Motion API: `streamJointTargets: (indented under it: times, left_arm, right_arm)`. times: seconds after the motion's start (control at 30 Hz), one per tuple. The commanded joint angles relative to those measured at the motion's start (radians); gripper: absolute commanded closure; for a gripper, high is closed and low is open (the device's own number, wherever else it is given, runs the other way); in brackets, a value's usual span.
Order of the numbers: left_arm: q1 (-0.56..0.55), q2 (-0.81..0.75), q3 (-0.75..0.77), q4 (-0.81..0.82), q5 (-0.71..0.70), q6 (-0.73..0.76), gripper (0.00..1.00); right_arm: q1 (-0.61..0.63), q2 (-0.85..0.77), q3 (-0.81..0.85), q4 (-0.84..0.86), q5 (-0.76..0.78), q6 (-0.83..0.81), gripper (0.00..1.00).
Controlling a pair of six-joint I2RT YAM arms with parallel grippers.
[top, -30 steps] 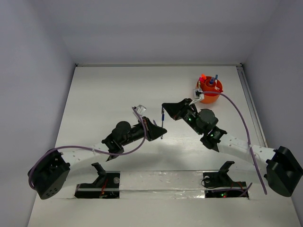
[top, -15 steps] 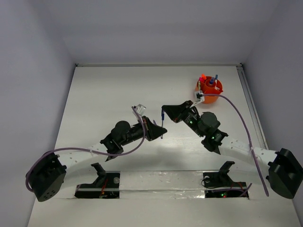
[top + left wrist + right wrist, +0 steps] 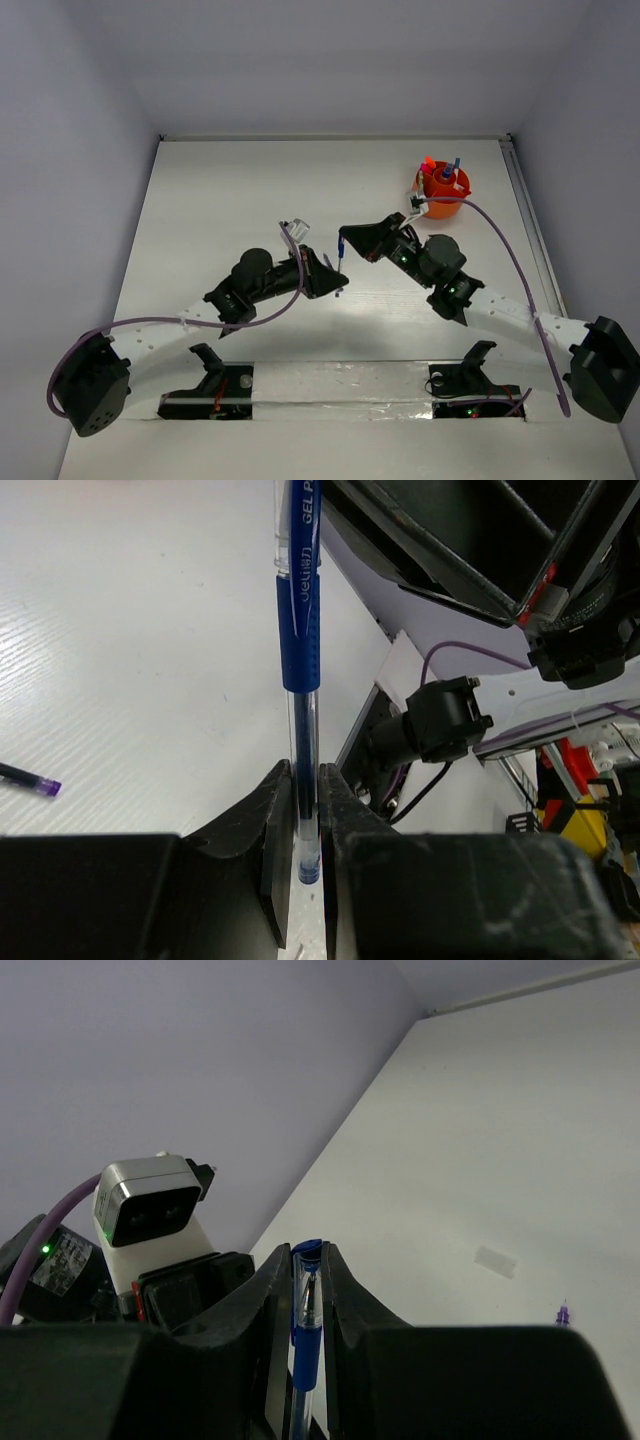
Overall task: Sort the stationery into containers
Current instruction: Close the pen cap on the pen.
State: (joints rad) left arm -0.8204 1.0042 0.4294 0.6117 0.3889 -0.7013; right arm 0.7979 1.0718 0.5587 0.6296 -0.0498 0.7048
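blue pen (image 3: 340, 262) held upright between both arms, above the middle of the desk (image 3: 230, 190).
in the last second the pair has crept slightly left with the pen unmoved between them: the left tool (image 3: 328, 284) pinches its lower end and the right tool (image 3: 347, 240) is pressed onto its cap end, so the pass toward the orange cup (image 3: 443, 190) looks half done. which tool bears the load is unclear, and the cup's contents are too small to name.

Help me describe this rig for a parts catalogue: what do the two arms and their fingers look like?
The left arm and right arm share white links dotted with holes, bulky black joints and black base blocks. A purple cable runs along each. The fingers are matte black wedges with flat inner faces. A pale camera box with a green light tops the left wrist.
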Motion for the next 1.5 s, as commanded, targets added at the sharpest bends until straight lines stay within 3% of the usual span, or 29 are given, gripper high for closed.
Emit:
streamJointTargets:
  times: [0.0,0.73,0.87,1.03,1.07,1.1,1.2,1.33,1.43,1.47]
  left_arm:
    - [0.076,-0.035,0.124,0.161,-0.042,0.022,1.00]
    - [0.159,-0.053,0.267,0.091,-0.013,0.068,1.00]
    - [0.159,-0.046,0.206,0.108,0.033,0.042,1.00]
    - [0.130,-0.018,0.109,0.099,0.090,0.043,1.00]
    - [0.113,-0.019,0.074,0.103,0.091,0.040,1.00]
    - [0.113,-0.025,0.054,0.108,0.088,0.037,1.00]
    - [0.104,-0.064,-0.004,0.112,0.070,0.022,1.00]
    - [0.104,-0.118,-0.041,0.089,0.039,0.026,1.00]
    - [0.104,-0.112,-0.043,0.106,0.062,0.025,1.00]
    - [0.104,-0.107,-0.044,0.126,0.091,0.020,1.00]
  right_arm:
    - [0.047,0.022,-0.077,-0.139,-0.173,-0.004,1.00]
    - [0.256,0.093,-0.243,-0.030,-0.102,0.090,1.00]
    - [0.256,0.004,-0.206,-0.121,-0.004,0.084,1.00]
    - [0.256,-0.114,-0.068,-0.275,0.250,0.024,1.00]
    - [0.256,-0.121,-0.044,-0.327,0.275,0.010,0.98]
    - [0.245,-0.125,-0.019,-0.356,0.307,-0.010,0.77]
    - [0.225,-0.156,0.041,-0.432,0.320,-0.030,0.50]
    - [0.204,-0.211,0.059,-0.468,0.285,-0.056,0.43]
    - [0.150,-0.216,0.113,-0.504,0.170,-0.123,0.31]
    - [0.109,-0.211,0.131,-0.522,0.131,-0.145,0.23]
